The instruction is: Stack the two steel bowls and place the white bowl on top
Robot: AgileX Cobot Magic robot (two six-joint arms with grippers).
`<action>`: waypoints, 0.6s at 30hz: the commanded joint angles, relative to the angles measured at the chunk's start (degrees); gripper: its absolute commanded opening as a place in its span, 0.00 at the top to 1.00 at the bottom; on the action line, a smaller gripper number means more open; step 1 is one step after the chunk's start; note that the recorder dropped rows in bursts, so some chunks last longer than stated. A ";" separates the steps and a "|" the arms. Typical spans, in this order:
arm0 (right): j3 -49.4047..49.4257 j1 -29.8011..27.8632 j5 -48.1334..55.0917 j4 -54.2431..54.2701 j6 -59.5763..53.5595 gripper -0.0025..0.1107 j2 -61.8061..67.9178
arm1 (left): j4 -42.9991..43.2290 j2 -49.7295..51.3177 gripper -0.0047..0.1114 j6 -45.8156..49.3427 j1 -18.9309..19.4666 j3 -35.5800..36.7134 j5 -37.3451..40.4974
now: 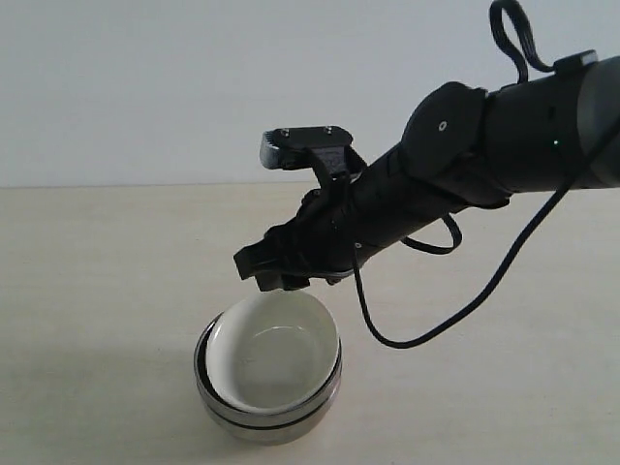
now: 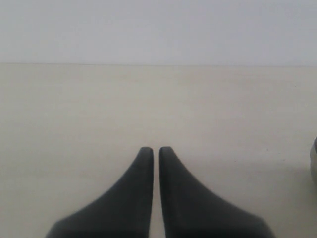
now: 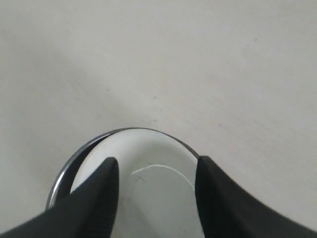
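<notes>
Right jaws: parted, empty.
Glossy white ceramic bowl [image 1: 279, 360]: nested in shiny round steel bowls [image 1: 254, 418], just below right jaws.
Left jaws: closed.

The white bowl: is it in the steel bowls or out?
In: the white bowl sits inside the steel bowls, their rims around it.
</notes>
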 commanded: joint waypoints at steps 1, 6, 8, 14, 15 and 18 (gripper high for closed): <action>-0.27 0.08 0.68 -0.08 -0.54 0.64 -1.43 | 0.00 -0.18 0.93 -0.27 -0.29 0.17 -0.42; -0.27 0.08 1.75 -0.55 -3.19 0.94 -0.98 | 0.00 -0.18 0.93 -0.27 -0.29 0.17 -0.42; -0.27 0.08 0.71 -0.78 -3.97 0.98 -0.22 | 0.00 -0.18 0.93 -0.27 -0.29 0.17 -0.42; -0.27 0.08 -2.43 -1.72 -3.45 0.98 4.59 | 0.00 -0.18 0.93 -0.27 -0.29 0.17 -0.42; -0.27 0.08 -2.66 -1.72 -3.45 0.98 5.73 | 0.00 -0.18 0.93 -0.27 -0.29 0.17 -0.42; -0.27 0.08 -2.80 -1.72 -3.45 0.98 6.36 | 0.00 -0.18 0.93 -0.27 -0.29 0.17 -0.42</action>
